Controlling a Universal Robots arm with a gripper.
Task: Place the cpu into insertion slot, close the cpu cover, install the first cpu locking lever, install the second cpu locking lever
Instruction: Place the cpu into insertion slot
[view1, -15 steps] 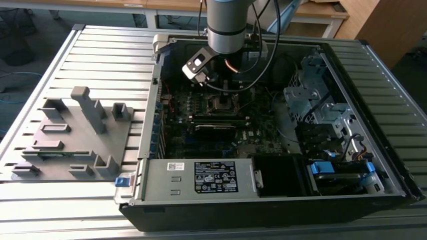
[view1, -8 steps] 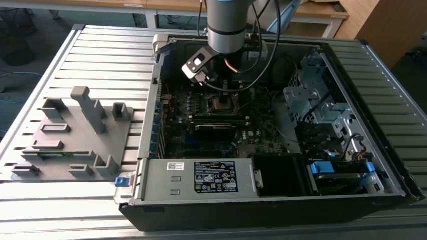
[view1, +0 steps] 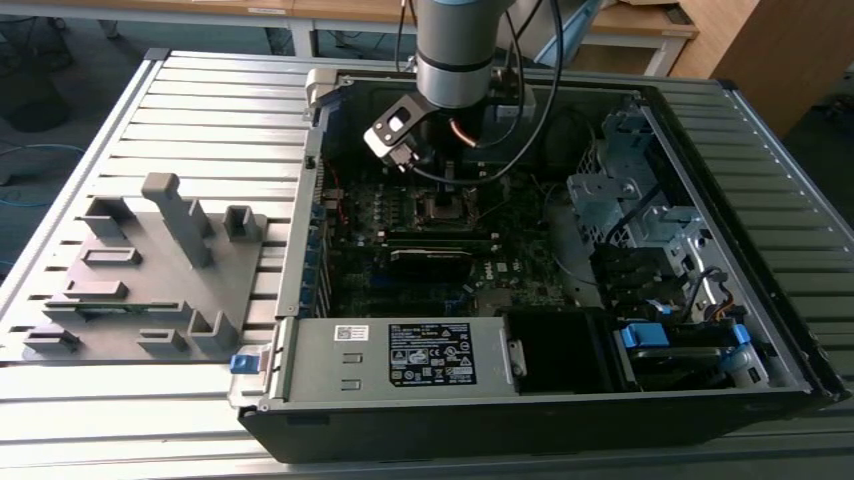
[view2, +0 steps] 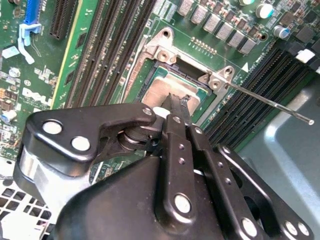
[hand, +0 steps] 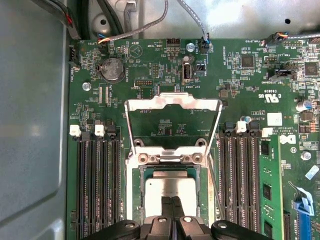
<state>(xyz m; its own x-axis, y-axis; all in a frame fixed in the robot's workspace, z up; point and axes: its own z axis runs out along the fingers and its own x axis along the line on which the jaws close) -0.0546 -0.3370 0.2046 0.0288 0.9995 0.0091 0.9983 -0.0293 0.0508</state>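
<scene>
The cpu (hand: 172, 186) is showing a dull silvery metal top, while the cpu cover (hand: 172, 102) is gleaming as bare polished metal. The claw (view2: 179, 102) is looking smooth, black and slightly glossy; the ribbed tabletop (view1: 200, 110) is appearing matt grey.

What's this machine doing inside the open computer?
A robot arm's black gripper, fingers shut, has its tips at the flat square silvery-grey chip, which already lies in its dark square socket on the green motherboard. The thin silvery metal cover frame stands flipped open, not yet closed.
</scene>
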